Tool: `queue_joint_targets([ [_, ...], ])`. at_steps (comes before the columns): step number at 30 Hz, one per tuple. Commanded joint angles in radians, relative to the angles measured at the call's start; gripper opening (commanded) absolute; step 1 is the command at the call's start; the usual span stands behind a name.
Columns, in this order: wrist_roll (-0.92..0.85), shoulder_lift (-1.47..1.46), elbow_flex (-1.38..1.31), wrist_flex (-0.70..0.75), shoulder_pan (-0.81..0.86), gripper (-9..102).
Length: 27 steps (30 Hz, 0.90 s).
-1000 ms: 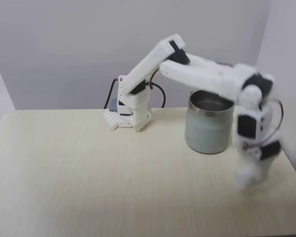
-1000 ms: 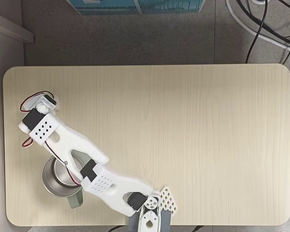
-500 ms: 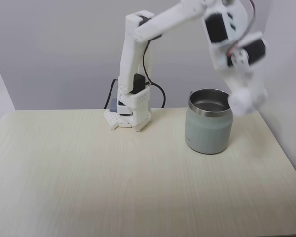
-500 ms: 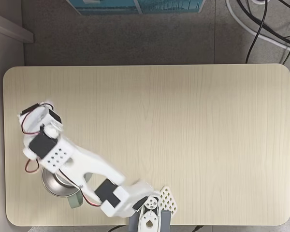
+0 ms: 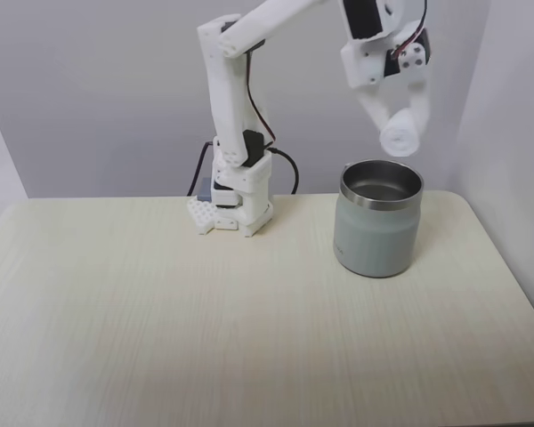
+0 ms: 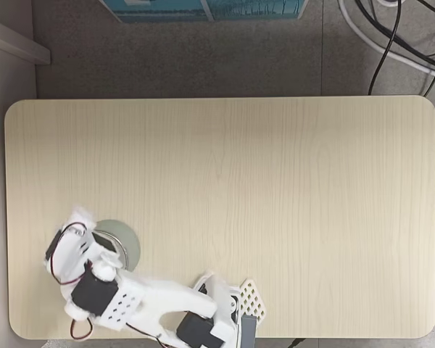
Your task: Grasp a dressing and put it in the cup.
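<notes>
Pale wooden table (image 5: 160, 311); tool (image 5: 399, 133) with dressing (image 5: 398, 140) above cup (image 5: 378, 233)

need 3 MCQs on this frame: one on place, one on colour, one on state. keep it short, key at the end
1. Where is the dressing?
A. In the air above the cup's rim
B. Lying on the table
C. At the bottom of the cup

2. What colour is the outside of the cup?
A. Bright red
B. Pale sage green
C. Black

3. What is the state of the end effector?
A. Open and empty
B. Resting on the table
C. Shut on the dressing

Answers:
1 A: in the fixed view from the front, the white roll hangs at the fingertips, above the steel rim and slightly toward its right side.
2 B: the cup's wall is pale green below a shiny steel rim.
3 C: the fingers close around the roll, well clear of the table.
</notes>
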Motion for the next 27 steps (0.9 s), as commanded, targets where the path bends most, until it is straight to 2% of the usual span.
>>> queue_joint_targets([
  [1,-0.069,-0.061,-0.072,0.028,-0.052,0],
  [5,-0.107,-0.04,-0.172,0.014,-0.072,0],
  [12,-0.114,-0.037,-0.36,-0.101,-0.114,0],
  [20,-0.112,-0.035,-0.403,-0.14,-0.126,0],
  [22,-0.107,-0.04,-0.408,-0.14,-0.126,4],
  [25,-0.114,-0.067,-0.44,-0.14,-0.129,18],
  [27,-0.121,-0.08,-0.453,-0.14,-0.132,23],
])
